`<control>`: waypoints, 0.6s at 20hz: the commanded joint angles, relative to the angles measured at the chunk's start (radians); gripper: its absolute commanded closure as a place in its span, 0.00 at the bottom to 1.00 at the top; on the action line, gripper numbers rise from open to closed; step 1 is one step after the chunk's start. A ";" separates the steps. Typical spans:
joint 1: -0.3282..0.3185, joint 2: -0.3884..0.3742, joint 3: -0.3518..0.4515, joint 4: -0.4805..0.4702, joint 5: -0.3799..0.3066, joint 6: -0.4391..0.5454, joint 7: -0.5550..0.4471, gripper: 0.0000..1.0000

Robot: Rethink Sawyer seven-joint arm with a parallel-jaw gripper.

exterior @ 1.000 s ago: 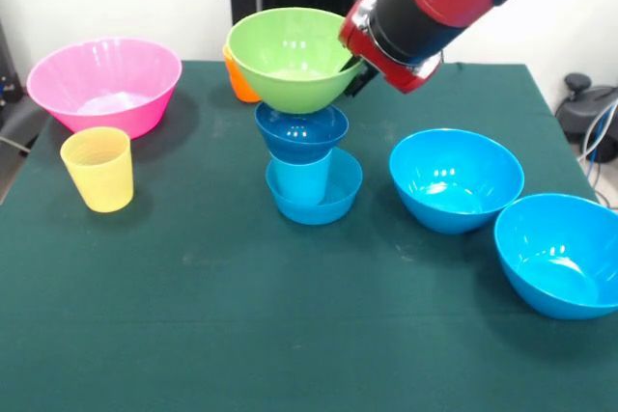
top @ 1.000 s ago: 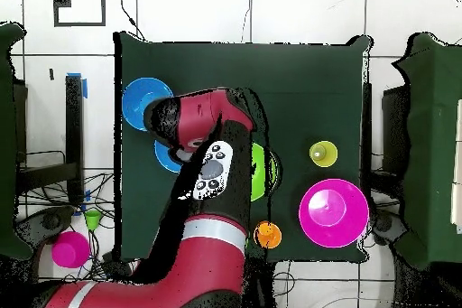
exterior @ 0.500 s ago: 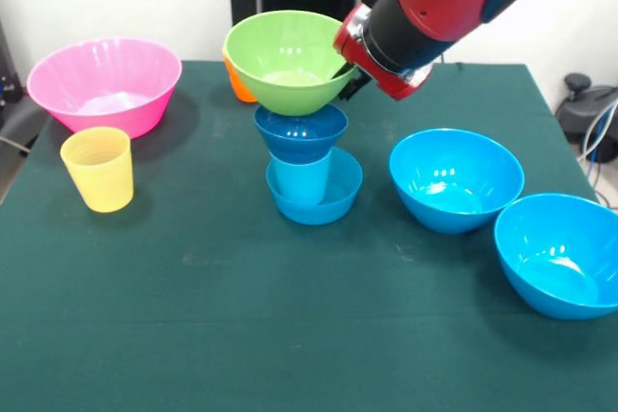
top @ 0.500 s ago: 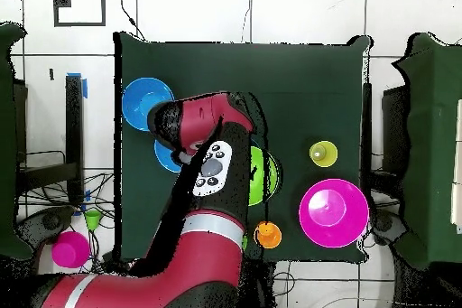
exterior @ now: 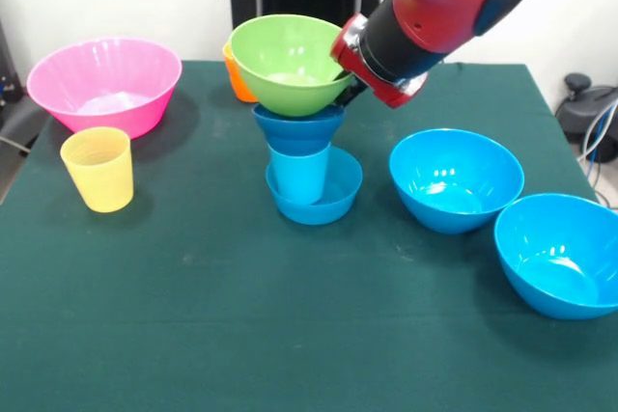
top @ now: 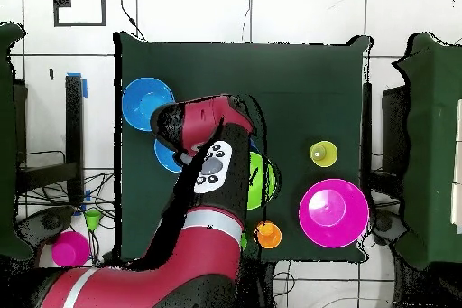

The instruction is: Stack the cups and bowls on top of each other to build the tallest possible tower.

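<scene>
The end effector (exterior: pixel 346 84) comes in from the upper right in the front view and sits at the right rim of the lime green bowl (exterior: pixel 288 62); its tips are dark and tucked against the bowl's edge, and it grips the rim. The lime green bowl rests on top of the tower (exterior: pixel 303 147), slightly tilted, its base in a small dark blue bowl (exterior: pixel 298 130). That bowl sits on a light blue cup (exterior: pixel 299 173), which stands inside a smaller blue bowl (exterior: pixel 317 198) on the green table (exterior: pixel 290 335).

Behind the lime green bowl, an orange cup (exterior: pixel 235 79) shows partly, at its left edge. The pink ribbed bowl (exterior: pixel 104 84) stands at the far left of the table, with the yellow cup (exterior: pixel 98 169) just in front of it, upright. Two large bright blue bowls lie to the right of the tower: one (exterior: pixel 456 178) near it, the other (exterior: pixel 558 254) closer to the camera, touching or nearly touching the first.

In the overhead view the red arm (top: pixel 212 169) covers most of the tower; only a green sliver of the top bowl shows beside it.
</scene>
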 commanded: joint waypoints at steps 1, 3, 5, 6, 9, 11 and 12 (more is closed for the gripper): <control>-0.006 0.009 0.076 -0.046 0.049 -0.108 0.136 1.00; -0.009 -0.001 0.080 -0.056 0.053 -0.108 0.122 1.00; -0.012 -0.010 0.085 -0.056 0.063 -0.115 0.118 1.00; -0.012 -0.015 0.085 -0.054 0.068 -0.122 0.118 1.00; -0.008 -0.023 0.082 -0.055 0.076 -0.124 0.116 1.00; -0.007 -0.028 0.081 -0.053 0.079 -0.128 0.111 1.00; -0.006 -0.032 0.080 -0.051 0.080 -0.129 0.110 1.00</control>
